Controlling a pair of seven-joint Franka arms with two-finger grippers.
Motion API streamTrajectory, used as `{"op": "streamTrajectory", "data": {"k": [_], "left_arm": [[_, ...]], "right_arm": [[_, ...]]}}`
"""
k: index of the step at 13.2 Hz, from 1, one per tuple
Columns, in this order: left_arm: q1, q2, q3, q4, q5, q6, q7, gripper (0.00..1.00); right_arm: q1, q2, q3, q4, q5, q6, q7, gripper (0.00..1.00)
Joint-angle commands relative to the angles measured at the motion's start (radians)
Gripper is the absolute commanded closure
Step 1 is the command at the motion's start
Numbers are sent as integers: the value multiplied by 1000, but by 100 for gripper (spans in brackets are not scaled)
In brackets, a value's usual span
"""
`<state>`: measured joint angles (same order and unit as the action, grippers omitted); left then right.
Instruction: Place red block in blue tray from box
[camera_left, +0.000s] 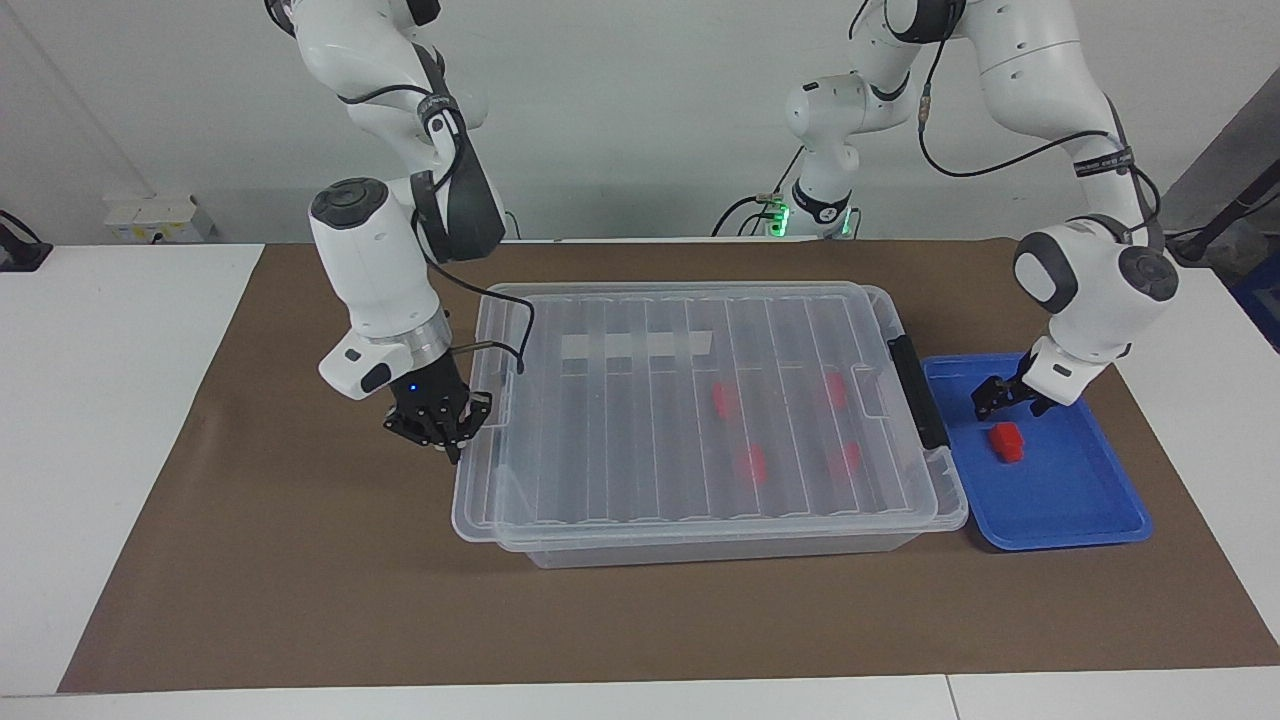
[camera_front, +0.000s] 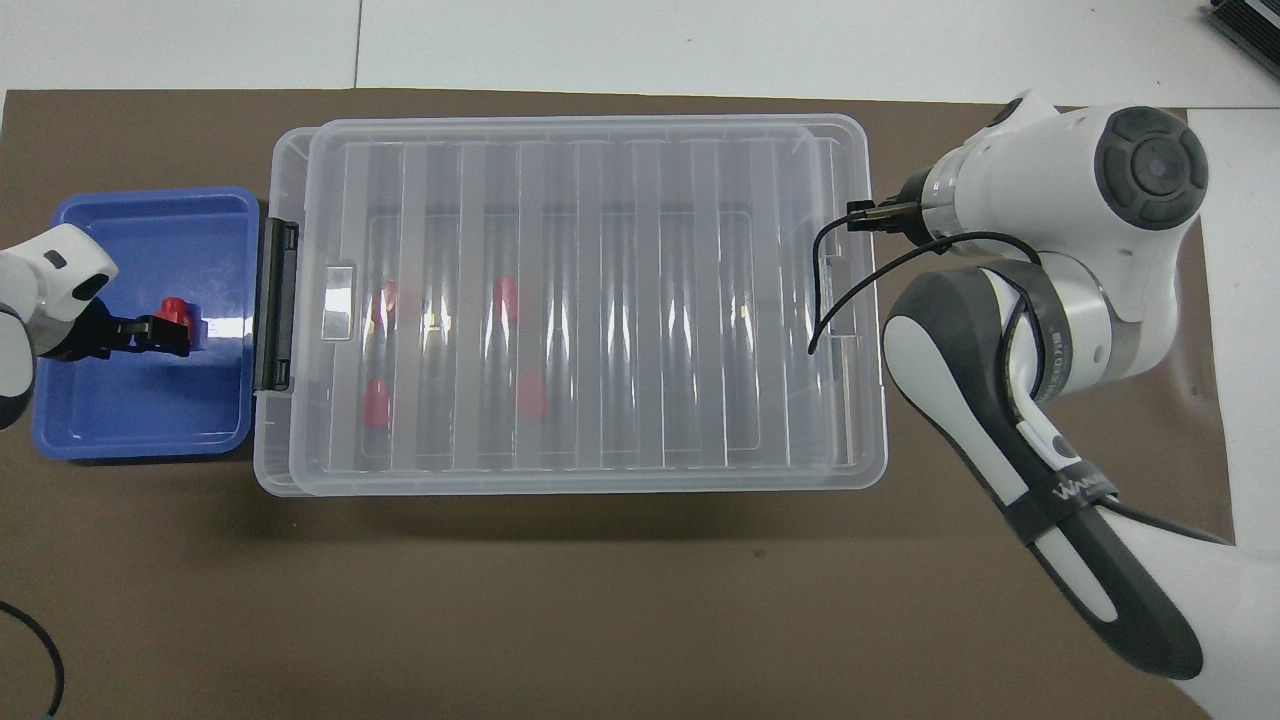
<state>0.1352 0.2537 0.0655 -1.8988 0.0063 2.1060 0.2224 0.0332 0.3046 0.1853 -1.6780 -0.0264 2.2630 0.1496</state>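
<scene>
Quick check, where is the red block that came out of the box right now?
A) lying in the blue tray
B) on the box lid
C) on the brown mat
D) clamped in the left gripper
A: the red block lies on the blue tray floor, just below the left gripper, whose fingers are off it.

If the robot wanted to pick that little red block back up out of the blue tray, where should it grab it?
Probably from straight above, pinching the red block across its two narrow sides. It lies alone near the middle of the blue tray, clear of the raised rim, so fingers fit down on both sides. The open left gripper hangs just above it.
</scene>
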Motion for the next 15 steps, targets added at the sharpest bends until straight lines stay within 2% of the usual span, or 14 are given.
{"op": "streamTrajectory", "data": {"k": [1, 3, 8, 13, 15], "left_arm": [[0, -137, 5, 32, -6, -220, -2, 0], [1, -207, 5, 46, -6, -328, -3, 0], [-14, -378, -10, 40, -6, -501, -14, 0], [-12, -380, -10, 47, -6, -489, -11, 0], [-51, -375, -15, 55, -6, -434, -5, 0]], "right_arm": [[4, -19, 19, -23, 13, -11, 22, 100], [5, -19, 20, -25, 11, -13, 50, 100], [2, -19, 31, -16, 11, -28, 59, 100], [-15, -84, 26, -11, 11, -117, 62, 100], [-35, -123, 25, -9, 11, -137, 62, 100]]}}
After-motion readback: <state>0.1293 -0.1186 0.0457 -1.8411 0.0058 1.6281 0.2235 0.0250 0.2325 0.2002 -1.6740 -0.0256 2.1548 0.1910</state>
